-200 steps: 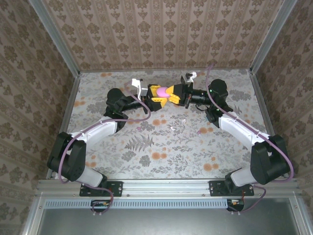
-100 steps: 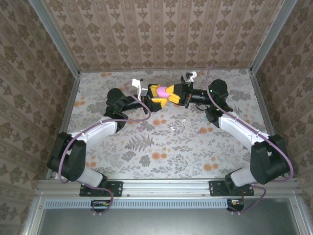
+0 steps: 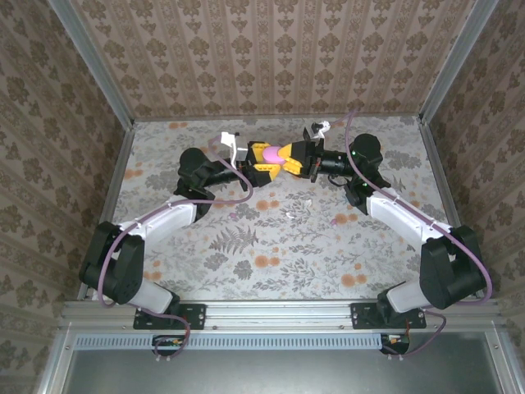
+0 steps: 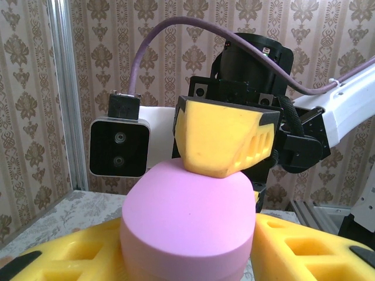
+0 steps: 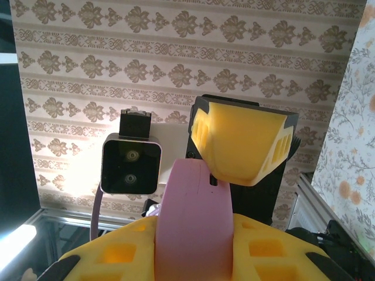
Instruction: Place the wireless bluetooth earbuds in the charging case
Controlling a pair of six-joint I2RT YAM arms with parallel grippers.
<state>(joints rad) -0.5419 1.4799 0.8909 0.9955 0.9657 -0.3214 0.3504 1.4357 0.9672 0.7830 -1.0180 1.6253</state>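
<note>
Your two arms meet at the far middle of the flower-patterned table [image 3: 271, 271], which is walled on three sides by patterned wallpaper [image 3: 271, 57]. Nothing stands between the arms. A purple cable [image 3: 349, 135] loops over the right arm. On the bare cloth in front of the grippers lie a tiny white bud [image 3: 289, 215] and, apart to its right, a tiny pink bud [image 3: 338, 220]. From above they are too small to make out in detail. The charging case [image 3: 271, 153] is held up off the table between both grippers. It is a smooth, pink, pebble-shaped shell with a thin seam near one face, and its lid looks closed. Your left gripper [image 3: 262, 161] is clamped across the wide sides of the case, its yellow fingers [image 4: 304, 252] pressing the flanks. Your right gripper [image 3: 287, 158] pinches the case narrowly across its thin dimension. From the left wrist, one right finger [image 4: 222, 137] sits on top of the case, with the right wrist camera [image 4: 120, 146] beside it. From the right wrist, the case stands edge-on.
</note>
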